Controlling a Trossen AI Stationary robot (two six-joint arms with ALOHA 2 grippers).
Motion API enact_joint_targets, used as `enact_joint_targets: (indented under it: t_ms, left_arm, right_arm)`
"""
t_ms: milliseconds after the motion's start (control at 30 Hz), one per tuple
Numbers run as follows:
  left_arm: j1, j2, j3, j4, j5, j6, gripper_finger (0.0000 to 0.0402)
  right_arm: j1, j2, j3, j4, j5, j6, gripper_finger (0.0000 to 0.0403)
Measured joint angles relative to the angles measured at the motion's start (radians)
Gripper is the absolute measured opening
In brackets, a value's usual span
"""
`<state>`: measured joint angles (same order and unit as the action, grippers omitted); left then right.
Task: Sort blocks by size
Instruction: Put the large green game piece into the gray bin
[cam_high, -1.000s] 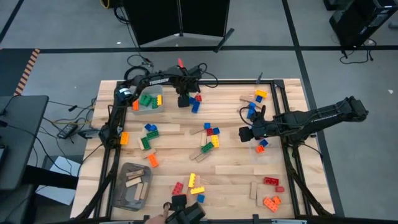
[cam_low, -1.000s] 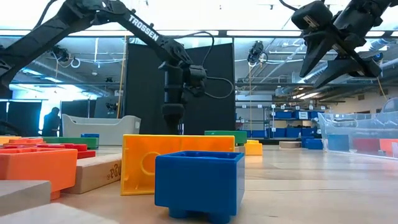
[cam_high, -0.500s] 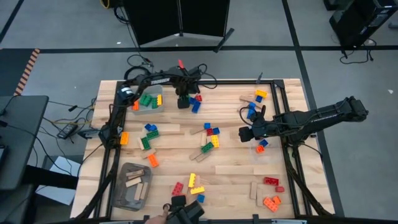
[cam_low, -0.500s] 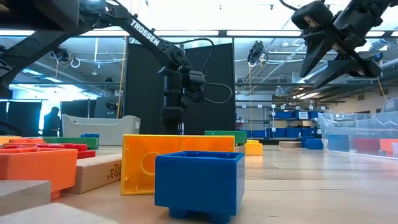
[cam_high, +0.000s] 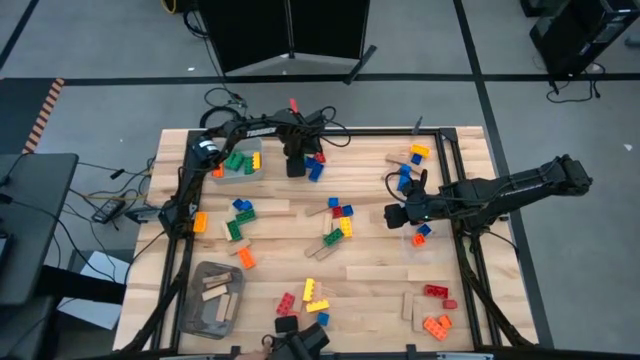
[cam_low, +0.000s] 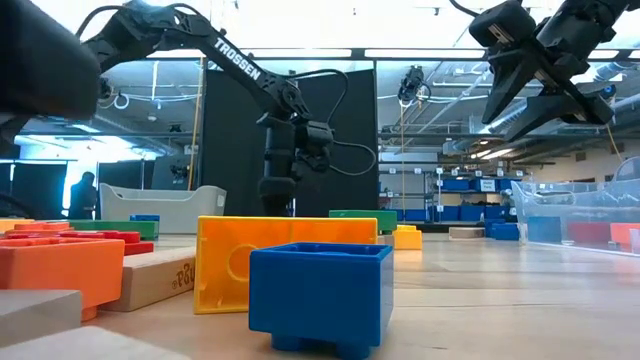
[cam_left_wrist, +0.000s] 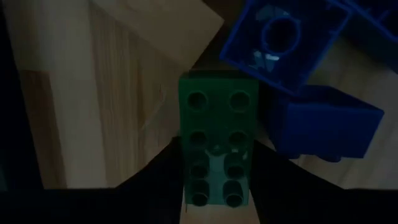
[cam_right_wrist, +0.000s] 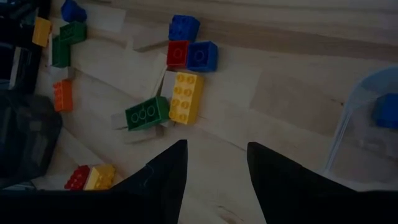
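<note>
My left gripper (cam_high: 294, 162) points straight down at the table's far middle, shut on a green two-by-four studded block (cam_left_wrist: 217, 149) that the arm hides in the high view. Two blue blocks (cam_left_wrist: 283, 37) (cam_left_wrist: 326, 124) lie right beside it, and a tan wooden piece (cam_left_wrist: 155, 18) lies just past it. My right gripper (cam_high: 392, 213) hangs open above the table's right half, nothing between its fingers (cam_right_wrist: 158, 180). Below it lie yellow (cam_right_wrist: 185, 96), green (cam_right_wrist: 147, 113), red and blue blocks. More blocks are scattered over the table. My left gripper pinches the green block between its two fingers (cam_left_wrist: 158, 180), one on each long side (cam_left_wrist: 184, 177), near one end of the block. The fingers come from above, pointing down, and lie across the block. The block is level, studs up; whether it is off the table I cannot tell.
A light grey bin (cam_high: 240, 162) with green blocks stands at the far left, a clear bin (cam_high: 408, 178) with blue blocks at the right, and a grey bin (cam_high: 212, 298) with wooden pieces at the near left. A dark object (cam_high: 300, 340) sits at the near edge.
My left gripper has sunk a little toward the table at the far middle, still pointing down. My right arm has kept still.
</note>
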<state>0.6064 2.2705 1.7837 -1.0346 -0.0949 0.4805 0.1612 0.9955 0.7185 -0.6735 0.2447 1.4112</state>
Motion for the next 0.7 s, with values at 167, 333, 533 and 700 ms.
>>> enact_joint_targets:
  t_ms: [167, 333, 533, 700]
  left_arm:
    - [-0.001, 0.013, 0.071, -0.076, -0.027, -0.085, 0.0145]
    - [0.002, 0.009, 0.203, -0.206, -0.032, -0.163, 0.0145]
    - [0.008, -0.047, 0.28, -0.33, 0.047, -0.25, 0.0145]
    - [0.055, -0.201, 0.189, -0.31, 0.11, -0.32, 0.0145]
  right_arm:
    - [0.0, 0.0, 0.0, 0.0, -0.001, -0.024, 0.0181]
    - [0.0, 0.0, 0.0, 0.0, -0.002, -0.046, 0.0181]
    - [0.0, 0.0, 0.0, 0.0, -0.003, -0.084, 0.0181]
    - [0.0, 0.0, 0.0, 0.001, -0.01, -0.124, 0.0181]
